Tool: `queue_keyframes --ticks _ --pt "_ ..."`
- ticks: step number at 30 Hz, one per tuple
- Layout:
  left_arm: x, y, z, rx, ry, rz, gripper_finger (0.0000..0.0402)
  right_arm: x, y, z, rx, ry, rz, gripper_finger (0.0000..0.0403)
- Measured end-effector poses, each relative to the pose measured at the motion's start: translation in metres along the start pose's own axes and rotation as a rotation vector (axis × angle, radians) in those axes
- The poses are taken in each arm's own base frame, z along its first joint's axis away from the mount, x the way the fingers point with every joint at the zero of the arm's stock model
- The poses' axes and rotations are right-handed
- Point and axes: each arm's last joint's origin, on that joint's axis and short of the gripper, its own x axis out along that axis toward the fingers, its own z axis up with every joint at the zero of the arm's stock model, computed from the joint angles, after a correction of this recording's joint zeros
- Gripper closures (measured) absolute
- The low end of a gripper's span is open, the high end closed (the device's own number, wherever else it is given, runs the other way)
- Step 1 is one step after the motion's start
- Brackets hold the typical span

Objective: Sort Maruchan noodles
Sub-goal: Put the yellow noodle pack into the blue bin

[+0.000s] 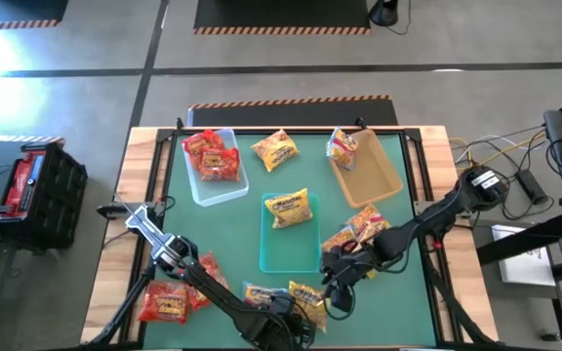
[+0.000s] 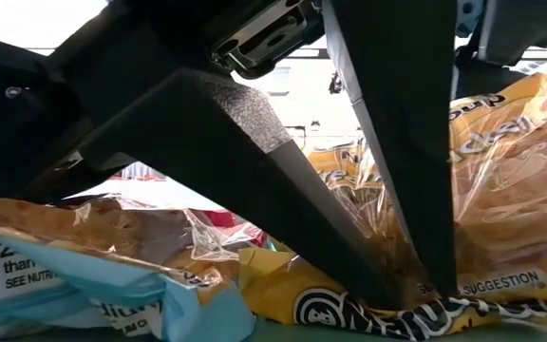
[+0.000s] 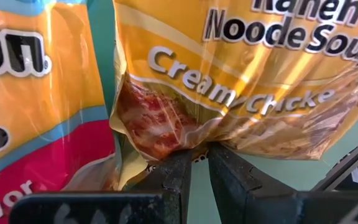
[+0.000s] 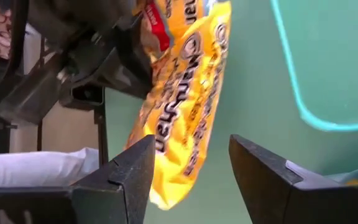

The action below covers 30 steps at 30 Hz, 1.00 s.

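Note:
Several Maruchan noodle packets lie about the green mat. Red ones fill the clear bin, one yellow lies in the teal bin, and one sits in the tan bin. At the near edge my left gripper is shut on a yellow Creamy Chicken packet, beside a yellow-and-pink packet. My right gripper stands open just right of it, touching nothing, with that yellow packet beyond its fingers. My left gripper pinches the yellow packet's crimped end edge between its two fingertips. The fingers slant down from above at the table's near side. The plastic is puckered where they meet. The packet is not clear of the mat.
More packets lie at the near left, near the centre front, right of the teal bin and at the back. The two grippers stand close together near the front edge.

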Motion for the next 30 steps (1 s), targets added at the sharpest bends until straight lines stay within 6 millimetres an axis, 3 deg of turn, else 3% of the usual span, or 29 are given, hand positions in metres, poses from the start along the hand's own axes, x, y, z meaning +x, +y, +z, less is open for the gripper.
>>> queue_keyframes --ticks 11,30 --pt "0.000 0.001 0.000 -0.006 0.000 0.008 0.0361 0.016 -0.011 -0.001 0.076 0.052 -0.020 0.0206" --pt "0.000 0.001 0.000 -0.004 0.018 0.019 0.0361 0.016 -0.008 0.005 0.127 0.024 0.047 0.0206"
